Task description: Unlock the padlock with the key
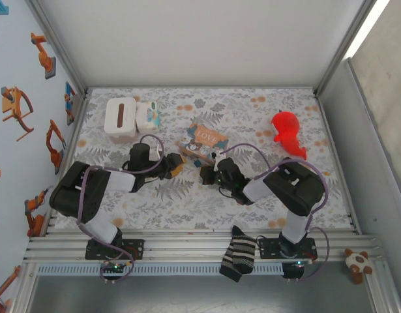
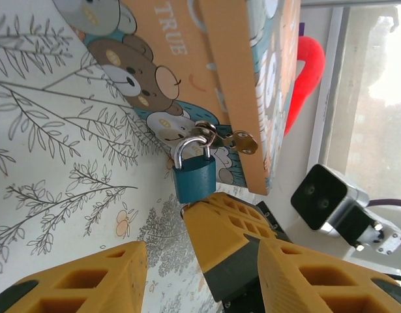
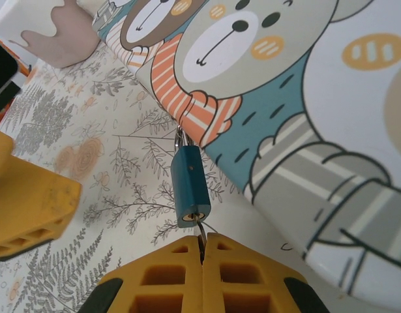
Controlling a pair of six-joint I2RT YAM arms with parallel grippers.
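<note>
Padlock (image 3: 189, 182), blue body: hanging by its thin silvery shackle (image 2: 187, 145) from the brass hasp (image 2: 236, 139) of the bear-printed "LOVE" box (image 2: 167, 59), at the box's near edge, mid-table (image 1: 187, 202) between the two arms. Long axis: running from the hasp straight out towards the right pincer (image 3: 201, 242), with the keyhole face (image 3: 193, 214) pointing at that pincer's fingertips. Key (image 3: 200, 228): a thin dark sliver sticking out of the seam between the right fingers and lying nearly along the padlock's axis. Its tip is meeting the keyhole face a shade to one side of the brass opening, and whether it is seated in the slot cannot be told. Right pincer: pinching the key, fingers pressed together with no gap showing, just beside the padlock's bottom end and the nearer of the two. Left pincer (image 1: 177, 165): standing wide, holding nothing, approaching from the opposite side. In the left wrist view its fingers (image 2: 89, 277) are flanking the padlock and the right fingertips, touching neither. Judgement: the coming move is hinging on key and keyhole sharing one line. The padlock is dangling freely on the hasp, so a push along its axis is likely to swing it aside unless the left pincer is steadying the body.
</note>
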